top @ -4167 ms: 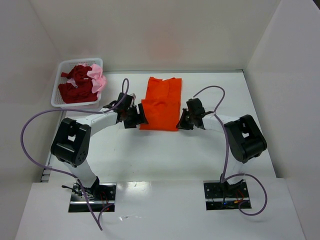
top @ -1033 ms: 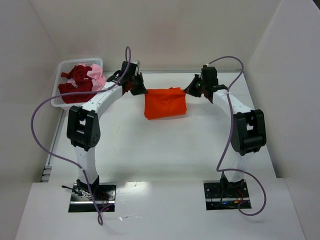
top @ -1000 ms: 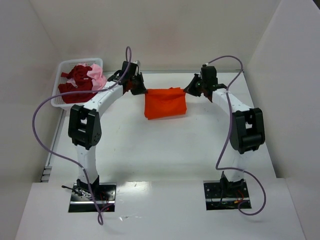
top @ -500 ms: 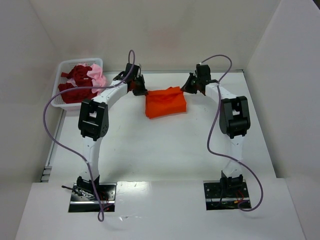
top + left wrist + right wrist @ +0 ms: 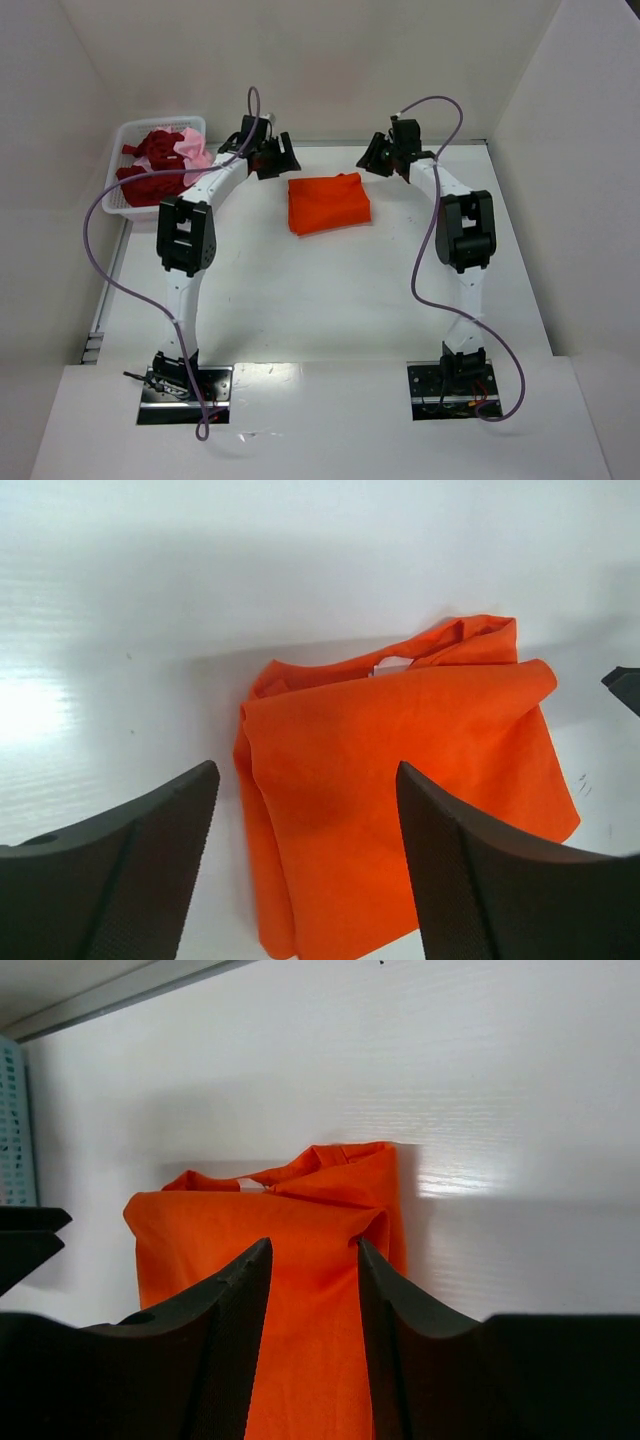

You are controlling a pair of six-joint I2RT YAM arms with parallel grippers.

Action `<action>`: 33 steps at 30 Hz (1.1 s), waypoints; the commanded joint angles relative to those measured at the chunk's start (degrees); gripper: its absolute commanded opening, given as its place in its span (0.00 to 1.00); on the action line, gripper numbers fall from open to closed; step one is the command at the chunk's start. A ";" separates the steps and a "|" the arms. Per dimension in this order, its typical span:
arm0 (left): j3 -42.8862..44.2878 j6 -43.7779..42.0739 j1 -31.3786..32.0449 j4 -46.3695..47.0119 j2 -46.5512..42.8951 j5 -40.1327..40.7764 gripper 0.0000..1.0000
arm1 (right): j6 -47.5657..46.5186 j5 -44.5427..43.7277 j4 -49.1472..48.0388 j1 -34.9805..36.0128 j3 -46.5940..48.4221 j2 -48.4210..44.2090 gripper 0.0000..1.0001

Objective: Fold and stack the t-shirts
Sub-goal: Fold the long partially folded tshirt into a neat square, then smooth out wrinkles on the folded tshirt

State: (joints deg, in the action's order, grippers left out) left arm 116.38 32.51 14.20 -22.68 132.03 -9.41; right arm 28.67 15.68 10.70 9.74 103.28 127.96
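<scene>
Orange t-shirt (image 5: pixel 308 1260) (lower part hidden).

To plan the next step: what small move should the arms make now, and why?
Probably move both hands down to the orange t-shirt to grip it: they stand open, and the orange t-shirt lies folded, free of both.

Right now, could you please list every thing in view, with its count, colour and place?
table: one, white, under everything.
basket: one, white mesh, far left corner.
dark red t-shirts: count unclear, dark red, crumpled inside basket.
pink t-shirt: one visible, pale pink, basket's right side.
orange t-shirt: one, bright orange, folded, far middle.
left gripper: one, black, open, empty, left of orange t-shirt.
right gripper: one, black, open, empty, right of it.
</scene>
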 commanded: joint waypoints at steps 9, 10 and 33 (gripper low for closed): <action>-7.46 -4.83 -0.84 6.12 -9.06 -12.64 0.70 | -2.30 8.20 -7.18 -0.42 -10.82 -11.68 0.16; -9.31 -4.30 -0.23 7.55 -9.59 -13.61 0.64 | -2.30 9.62 -7.71 -0.42 -12.13 -11.68 0.09; -9.07 1.24 3.91 17.05 2.00 -13.35 0.25 | -3.44 10.95 -8.15 0.19 -24.27 -7.55 0.01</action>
State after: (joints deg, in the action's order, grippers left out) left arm 103.98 33.36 18.50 -8.49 133.05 -23.00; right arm 26.09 28.56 4.23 9.74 79.99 123.24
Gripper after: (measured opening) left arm 0.252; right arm 0.015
